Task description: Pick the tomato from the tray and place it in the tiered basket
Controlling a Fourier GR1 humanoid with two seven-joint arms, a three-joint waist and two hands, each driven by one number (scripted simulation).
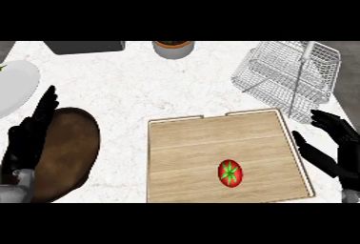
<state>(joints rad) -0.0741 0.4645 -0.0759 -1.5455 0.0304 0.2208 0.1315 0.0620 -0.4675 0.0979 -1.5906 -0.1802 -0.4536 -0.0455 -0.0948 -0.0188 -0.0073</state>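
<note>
A red tomato with a green star-shaped top lies on the wooden tray, toward its near right part. The wire tiered basket stands at the back right, beyond the tray's far right corner. My right hand is open just off the tray's right edge, fingers straight, right of the tomato and not touching it. At the left edge my left hand rests open with fingers pointing up, over a brown plate.
A brown plate lies at the left under my left hand. A white plate sits at the far left edge. A pot and a dark grey object stand along the back edge.
</note>
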